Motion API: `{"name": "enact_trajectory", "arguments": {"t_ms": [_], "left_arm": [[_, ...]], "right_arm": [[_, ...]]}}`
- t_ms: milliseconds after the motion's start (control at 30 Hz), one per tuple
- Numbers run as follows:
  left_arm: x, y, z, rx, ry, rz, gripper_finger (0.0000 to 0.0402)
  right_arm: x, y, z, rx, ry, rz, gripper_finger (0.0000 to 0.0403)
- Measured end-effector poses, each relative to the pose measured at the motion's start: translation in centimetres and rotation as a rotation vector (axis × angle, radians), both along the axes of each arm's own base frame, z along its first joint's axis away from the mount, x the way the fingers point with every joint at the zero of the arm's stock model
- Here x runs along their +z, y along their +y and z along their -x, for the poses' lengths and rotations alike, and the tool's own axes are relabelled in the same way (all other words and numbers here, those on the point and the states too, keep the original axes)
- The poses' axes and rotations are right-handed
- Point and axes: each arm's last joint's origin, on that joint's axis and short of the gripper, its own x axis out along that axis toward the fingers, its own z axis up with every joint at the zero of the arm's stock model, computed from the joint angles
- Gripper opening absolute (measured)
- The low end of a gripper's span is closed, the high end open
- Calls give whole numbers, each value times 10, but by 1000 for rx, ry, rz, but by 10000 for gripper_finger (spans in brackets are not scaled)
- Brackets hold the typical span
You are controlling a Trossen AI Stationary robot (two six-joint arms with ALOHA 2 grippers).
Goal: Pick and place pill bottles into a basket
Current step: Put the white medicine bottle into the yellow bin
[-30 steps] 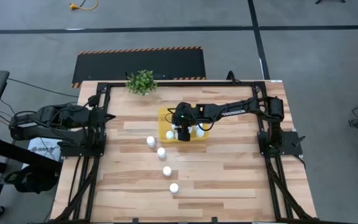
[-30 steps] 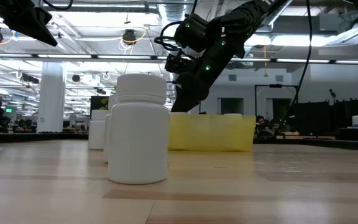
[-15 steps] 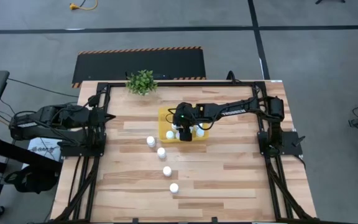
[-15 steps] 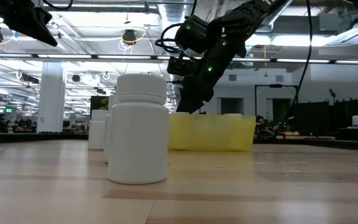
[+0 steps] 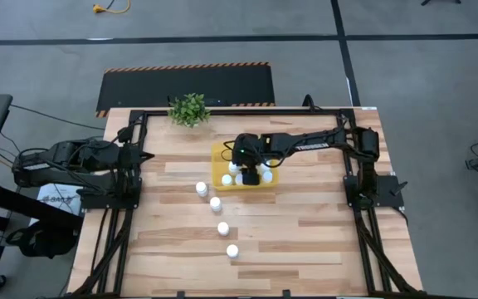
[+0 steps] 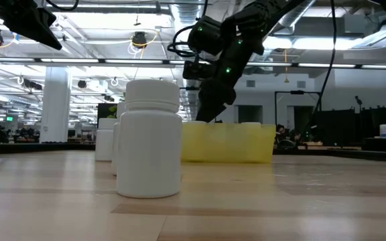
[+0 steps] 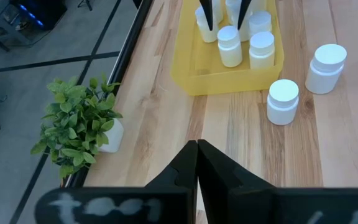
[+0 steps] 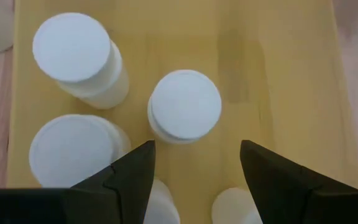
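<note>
Right gripper [image 8: 194,165] hangs part open, empty, over the yellow basket [image 8: 278,74] above a standing bottle [image 8: 185,106]; lift straight up without clipping neighbouring caps.

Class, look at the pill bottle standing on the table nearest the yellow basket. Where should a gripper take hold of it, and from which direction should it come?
That pill bottle stands upright on the bare table, apart from its neighbours. Probably best to come straight down from above and close the fingers across the round cap or just below it. The open right gripper, above the basket, is closest.
</note>
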Motion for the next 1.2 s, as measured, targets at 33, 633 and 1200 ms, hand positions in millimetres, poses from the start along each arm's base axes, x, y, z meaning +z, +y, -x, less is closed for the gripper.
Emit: {"name": "enact_trajectory", "arguments": {"t_ms": [33, 633, 1200], "left_arm": [[0, 0, 0, 0, 0, 0, 0], [0, 0, 0, 0, 0, 0, 0], [0, 0, 0, 0, 0, 0, 0]], "right_arm": [[2, 0, 1, 1, 4, 0, 228], [133, 25, 73, -161, -286, -120, 228], [124, 74, 244, -108, -630, -251, 228]]}}
